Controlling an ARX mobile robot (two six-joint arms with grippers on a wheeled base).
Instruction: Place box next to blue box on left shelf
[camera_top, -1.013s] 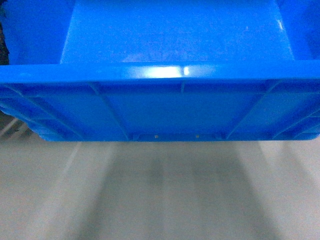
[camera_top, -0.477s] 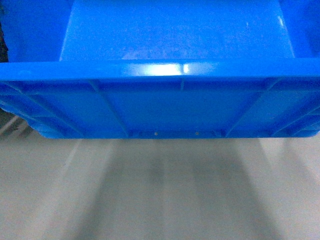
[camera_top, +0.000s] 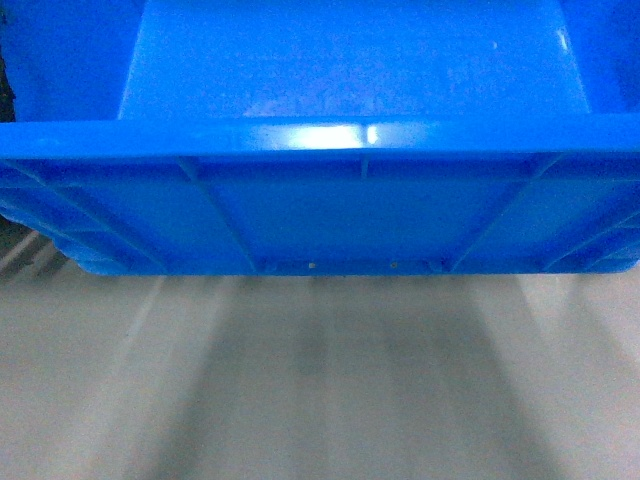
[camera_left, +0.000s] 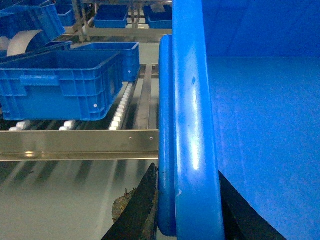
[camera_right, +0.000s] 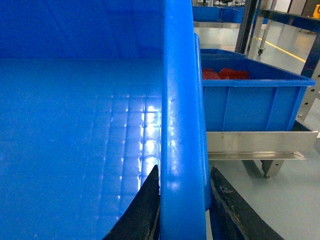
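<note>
Both grippers pinch the rim of the large bright-blue ribbed plastic crate (camera_top: 330, 190).
The left wrist view shows the grey roller shelf (camera_left: 80, 144) bearing another blue crate (camera_left: 60, 85); the left gripper (camera_left: 187, 210) and right gripper (camera_right: 182, 210) clamp opposite rims above grey floor (camera_top: 320, 390).

Blue box (camera_top: 330, 200) held level, beside left shelf (camera_left: 80, 144).

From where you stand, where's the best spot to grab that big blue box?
By the thick rim of the box, one gripper from each short side. The left gripper and right gripper each pinch the rim wall between their fingers; the rolled lip gives a firm ledge.
</note>
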